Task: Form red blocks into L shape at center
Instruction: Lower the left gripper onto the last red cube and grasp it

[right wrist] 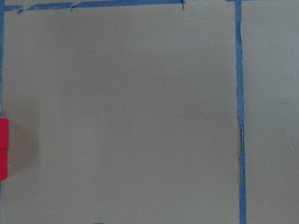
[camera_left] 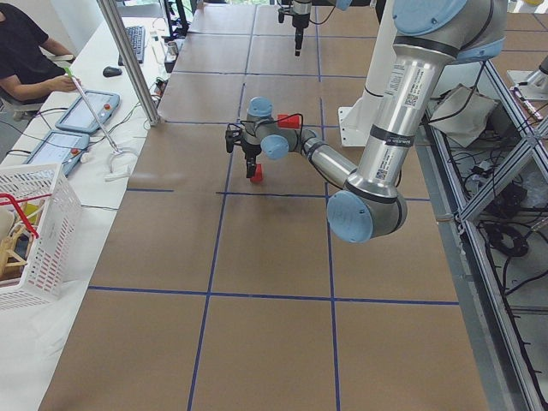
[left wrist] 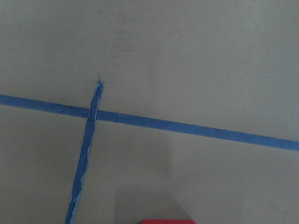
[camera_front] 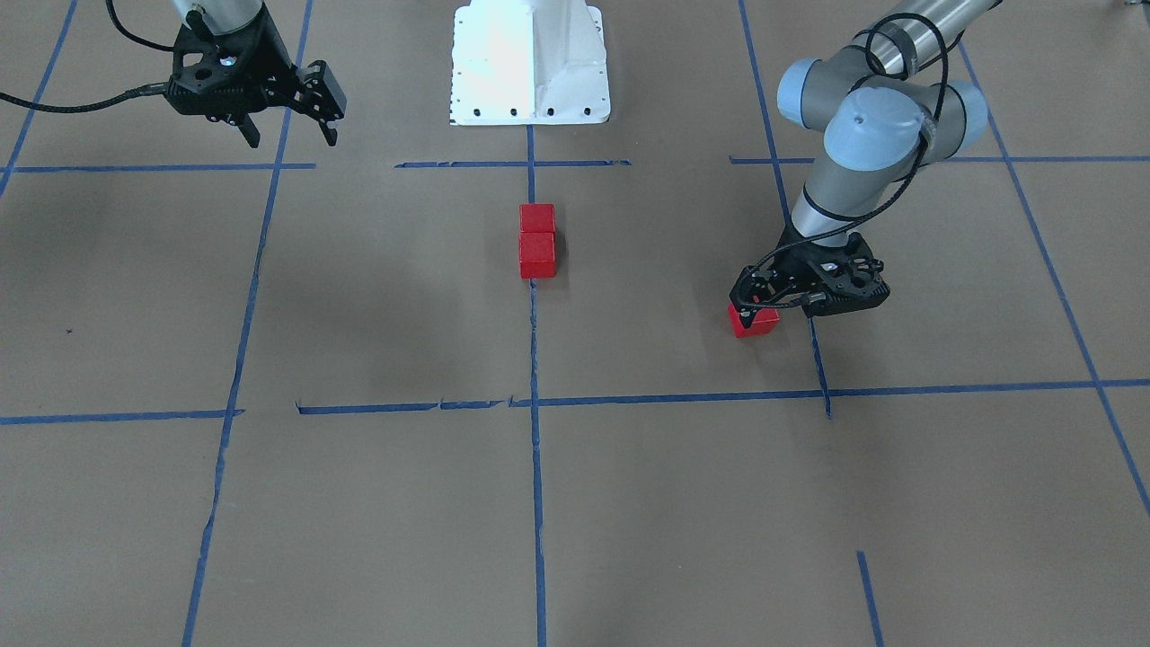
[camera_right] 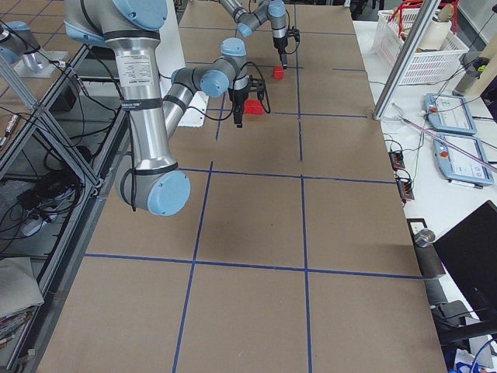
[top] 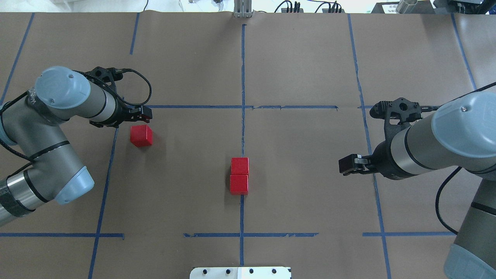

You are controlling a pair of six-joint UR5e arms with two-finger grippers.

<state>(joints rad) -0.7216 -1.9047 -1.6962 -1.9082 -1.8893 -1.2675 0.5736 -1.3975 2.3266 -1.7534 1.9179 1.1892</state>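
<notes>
Your left tool (camera_front: pixel 755 304) hangs over the lone red block (camera_front: pixel 753 323), and you cannot tell its grip. Your right tool (camera_front: pixel 290 135) hovers with fingers apart, well away from two touching red blocks (camera_front: pixel 537 239) at the center (camera_front: pixel 611 296).

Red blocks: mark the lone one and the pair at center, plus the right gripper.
lone red block (top: pixel 141 135), overhead exterior, top face
paired red blocks (top: pixel 239 174), overhead exterior, shared seam
right gripper (camera_front: pixel 293 142), exterior front-facing, between fingertips

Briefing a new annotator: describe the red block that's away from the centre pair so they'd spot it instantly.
Start at the white robot base and follow the blue tape line from it to the two touching red blocks. The lone red block lies well to the robot's left of them, right at the left gripper. Only it stands alone, off that line.
</notes>
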